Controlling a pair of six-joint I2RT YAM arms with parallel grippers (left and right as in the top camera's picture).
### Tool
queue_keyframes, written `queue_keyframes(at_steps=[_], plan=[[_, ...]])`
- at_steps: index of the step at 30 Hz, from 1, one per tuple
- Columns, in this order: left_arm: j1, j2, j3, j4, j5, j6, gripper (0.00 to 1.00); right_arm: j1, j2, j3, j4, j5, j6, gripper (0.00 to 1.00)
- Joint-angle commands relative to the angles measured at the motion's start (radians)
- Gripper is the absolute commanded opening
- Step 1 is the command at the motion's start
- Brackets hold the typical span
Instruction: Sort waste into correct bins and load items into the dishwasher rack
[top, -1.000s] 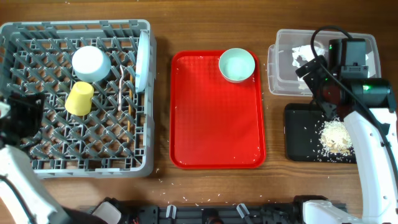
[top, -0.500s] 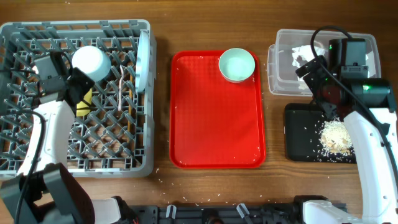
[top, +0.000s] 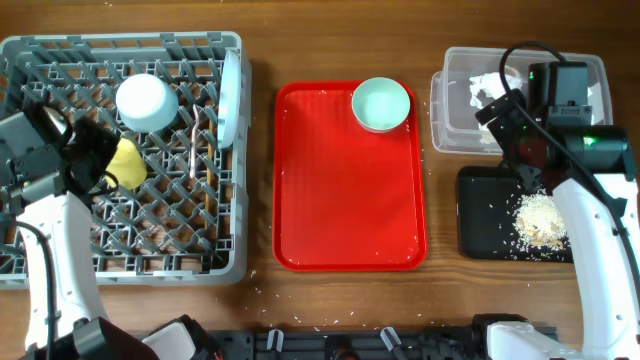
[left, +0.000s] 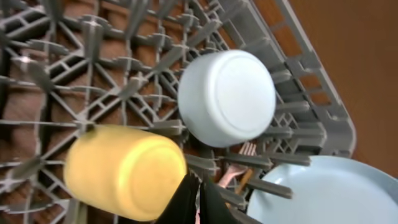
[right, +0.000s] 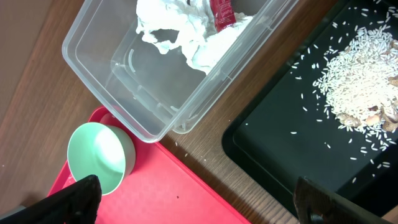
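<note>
My left pincer (left: 193, 191) looks pinched narrow and, I think, empty, with the cup (left: 124, 171) just beside it in the rack (top: 150, 268). I'd lift straight clear, then cross to the green bowl (top: 380, 104) at the red tray's (top: 345, 200) 1 o'clock corner and take it by the rim.

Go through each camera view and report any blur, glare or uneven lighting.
Overhead: evenly lit and sharp, with no strong glare on the red tray. Left wrist: very close in, so the yellow cup and the dark left fingers look soft. Right wrist: food scraps crisp, a mild sheen on the clear tub, right fingers dark and blurred at the bottom corners.
</note>
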Motion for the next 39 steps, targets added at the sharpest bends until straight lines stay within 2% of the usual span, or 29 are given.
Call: queue_keyframes(at_steps=[1,7,14,16,18,22,25,28,33,36,39], plan=[[-0.008,0.037,0.002,-0.040,-0.030,0.025,0.04,-0.002,0.008,0.010,0.000,0.025,-0.011,1.00],[-0.006,0.077,0.002,-0.077,-0.159,0.018,0.04,-0.002,0.008,0.010,0.000,0.025,-0.011,1.00],[0.043,-0.046,0.002,-0.106,-0.191,0.011,0.04,-0.002,0.008,0.010,0.000,0.024,-0.010,1.00],[0.044,-0.051,0.002,-0.097,-0.144,0.011,0.04,-0.002,0.008,0.010,0.000,0.024,-0.010,1.00],[0.041,-0.050,0.002,-0.069,-0.020,0.012,0.04,-0.002,0.008,0.010,0.000,0.025,-0.010,1.00],[0.016,-0.007,0.002,-0.034,-0.007,0.011,0.04,-0.002,0.008,0.010,0.000,0.025,-0.010,1.00],[0.016,0.076,0.002,-0.035,-0.096,0.011,0.04,-0.002,0.008,0.010,0.000,0.025,-0.011,1.00],[0.016,0.104,0.002,-0.037,-0.102,0.012,0.04,-0.002,0.008,0.010,0.000,0.025,-0.011,1.00],[0.027,0.101,0.002,-0.058,-0.125,-0.008,0.04,-0.002,0.008,0.010,0.000,0.025,-0.011,1.00],[0.072,0.071,0.002,-0.102,-0.207,-0.042,0.04,-0.002,0.008,0.010,0.000,0.025,-0.011,1.00],[0.112,0.050,0.002,-0.126,-0.201,-0.042,0.04,-0.002,0.008,0.010,0.000,0.025,-0.011,1.00]])
